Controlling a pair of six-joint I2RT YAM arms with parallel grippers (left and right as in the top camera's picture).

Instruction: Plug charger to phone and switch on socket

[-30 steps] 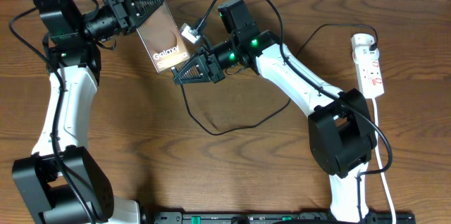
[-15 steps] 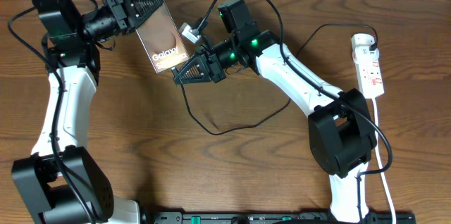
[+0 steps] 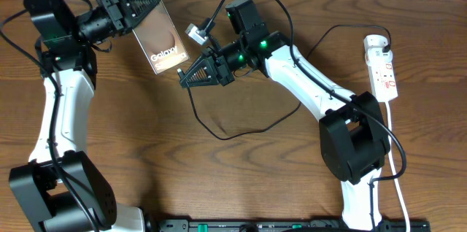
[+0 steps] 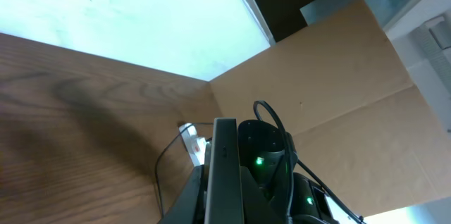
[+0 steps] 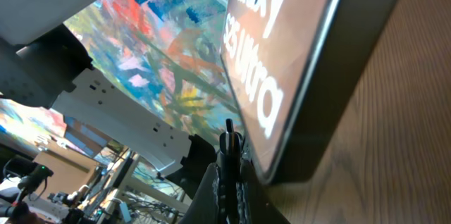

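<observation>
The left gripper [image 3: 146, 6] is clamped on one short end of the phone [image 3: 159, 42], holding it tilted near the table's [image 3: 219, 188] far-left corner. The lettered end points toward the table's middle. The phone is a glossy dark-brown slab with white lettering. The overhead view shows only "Galaxy" clearly, while the right wrist camera reads "Galaxy S25 Ultra" on the phone's face [image 5: 296, 55], along with bright reflections. The right gripper [image 3: 188, 77], just beside that lettered end, is pressed together on the charger's small black plug tip [image 5: 229, 139], which stands close to the phone's lower edge. Whether tip and phone touch cannot be told. The charger's thin black cable [image 3: 219, 136] loops across the middle of the table. It passes behind the right arm and ends at the socket. The socket [image 3: 384, 71], a white strip with red marks, lies along the right edge. From the left wrist the phone [image 4: 224, 175] appears only edge-on, cut off by the picture's bottom.
</observation>
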